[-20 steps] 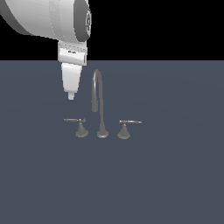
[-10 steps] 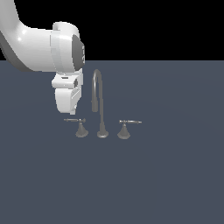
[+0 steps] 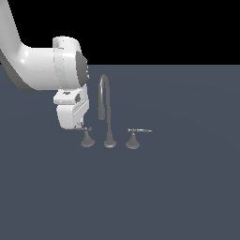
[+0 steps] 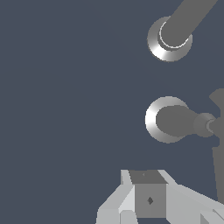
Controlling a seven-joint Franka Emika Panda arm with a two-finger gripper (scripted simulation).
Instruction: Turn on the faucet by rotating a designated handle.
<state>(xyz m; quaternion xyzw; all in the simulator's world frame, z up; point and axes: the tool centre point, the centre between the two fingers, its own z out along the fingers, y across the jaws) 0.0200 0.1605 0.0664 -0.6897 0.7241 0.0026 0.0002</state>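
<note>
1. Basically, dark grey floor fills the exterior view from the near edge back to a black backdrop; the near part holds nothing but bare surface.
2. Faucet sits about mid-depth, a bit toward the exterior view's left of centre: three flared bases in a row, tall thin spout in the middle, tip drooping toward the exterior view's left.
3. Handle is the base on the exterior view's left, on the side of the drooping tip; its thin lever points left and its outer end is hidden behind the gripper.
4. Right-hand lever sits apart on the other side of the spout, bar pointing toward the exterior view's right.
5. Gripper hangs low at the handle's lever end, touching or just beside it; cannot tell if the fingers are apart or together.
6. Wrist view: handle base and spout base seen from above, gripper body close by.
7. White arm rises behind, off the exterior view's upper left.
</note>
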